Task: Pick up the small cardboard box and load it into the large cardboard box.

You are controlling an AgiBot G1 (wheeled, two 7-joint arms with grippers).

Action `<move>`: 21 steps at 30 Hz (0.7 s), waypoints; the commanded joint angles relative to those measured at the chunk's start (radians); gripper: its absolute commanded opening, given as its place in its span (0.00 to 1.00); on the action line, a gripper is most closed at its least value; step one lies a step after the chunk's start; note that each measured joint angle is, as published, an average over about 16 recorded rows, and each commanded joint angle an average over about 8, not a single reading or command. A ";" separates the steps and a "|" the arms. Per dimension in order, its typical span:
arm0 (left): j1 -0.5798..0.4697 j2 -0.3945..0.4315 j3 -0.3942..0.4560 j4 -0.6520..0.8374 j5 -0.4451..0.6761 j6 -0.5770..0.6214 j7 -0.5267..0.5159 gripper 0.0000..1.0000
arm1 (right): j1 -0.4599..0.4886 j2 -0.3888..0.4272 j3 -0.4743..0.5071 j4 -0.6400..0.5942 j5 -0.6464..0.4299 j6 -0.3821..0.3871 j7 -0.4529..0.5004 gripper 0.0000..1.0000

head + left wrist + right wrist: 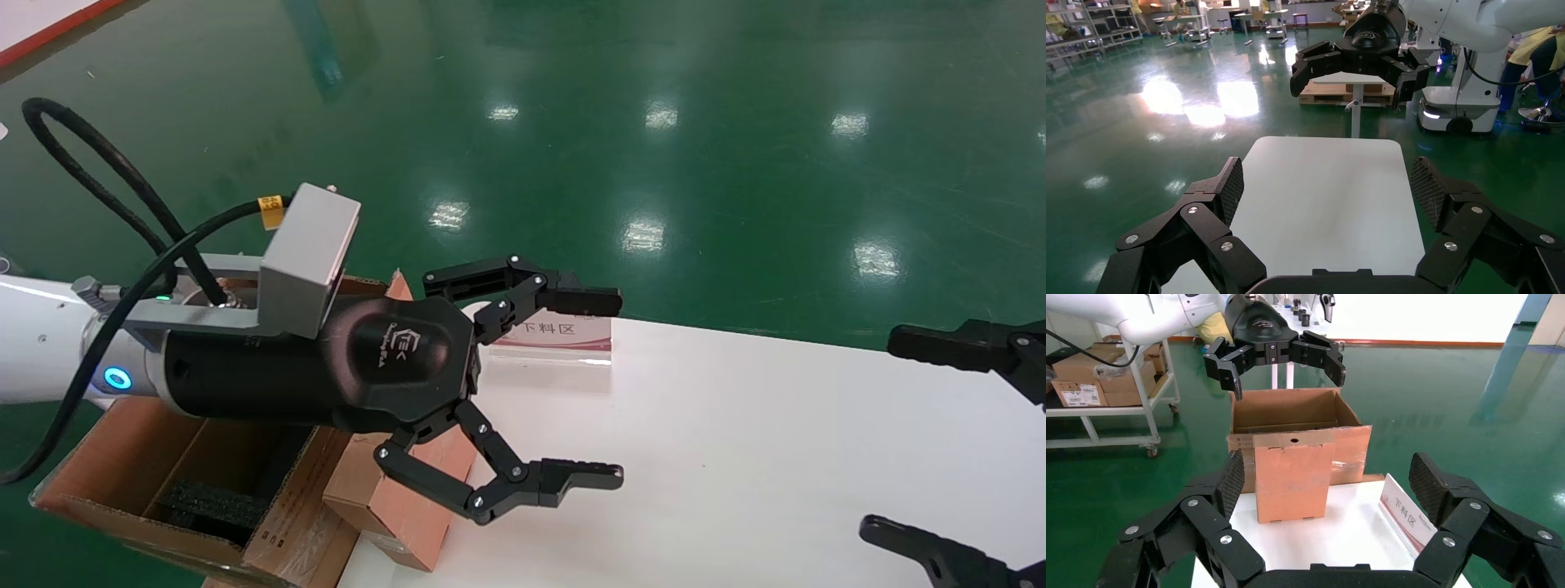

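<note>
I am hovering my left claw (564,384), spread wide and empty, over the small cardboard box (1292,476) standing on the bench (735,457) seemingly against the large cardboard box (1291,413), aiming to straddle its narrow faces squarely.

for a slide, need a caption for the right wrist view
Open right gripper faces the small box standing before the large box, left gripper above.

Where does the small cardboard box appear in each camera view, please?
Head view: small cardboard box at lower left, under the open left tool.
Left wrist view: not visible.
Right wrist view: centre, standing before the large cardboard box.
Shared landmark: white table.
</note>
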 commanded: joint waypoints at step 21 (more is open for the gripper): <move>-0.016 -0.030 0.035 -0.020 0.104 -0.072 -0.073 1.00 | 0.000 0.000 -0.001 -0.001 0.000 0.000 0.000 1.00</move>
